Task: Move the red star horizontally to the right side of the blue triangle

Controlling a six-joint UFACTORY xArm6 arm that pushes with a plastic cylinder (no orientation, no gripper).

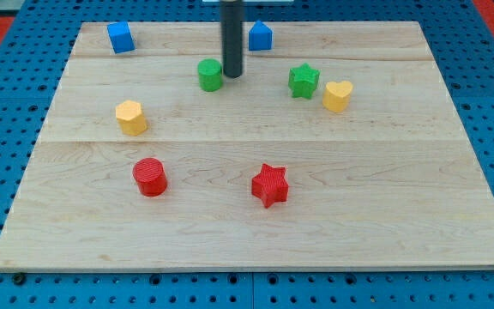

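my tip (231, 75) rests on the tabletop (384, 215) just to the view's right of the green cylinder (210, 75); the rod carries no gripper, so no jaw state applies. the red star (270, 184) lies toward the view's bottom centre, well apart from my tip. the blue triangle (260, 36) sits at the view's top, right of the rod, with the green star (304, 81) and yellow heart (337, 95) below it.
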